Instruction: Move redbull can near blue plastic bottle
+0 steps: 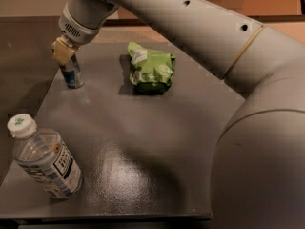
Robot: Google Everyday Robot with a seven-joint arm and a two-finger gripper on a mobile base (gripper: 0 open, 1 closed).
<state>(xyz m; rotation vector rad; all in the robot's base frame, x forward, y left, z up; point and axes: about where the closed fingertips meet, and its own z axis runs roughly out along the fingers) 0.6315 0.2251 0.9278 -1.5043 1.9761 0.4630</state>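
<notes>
While atop can [73, 75], hand [64, 52] over table [157, 137]

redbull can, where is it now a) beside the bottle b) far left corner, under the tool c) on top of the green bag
b: the redbull can stands at the far left corner with the tool at its top, apart from the blue plastic bottle and the green bag.

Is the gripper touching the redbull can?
Cannot tell. In the camera view the gripper covers the top of the redbull can, hiding any contact.

Claw [64, 52] over redbull can [73, 74], blue plastic bottle [45, 163] well apart
</notes>
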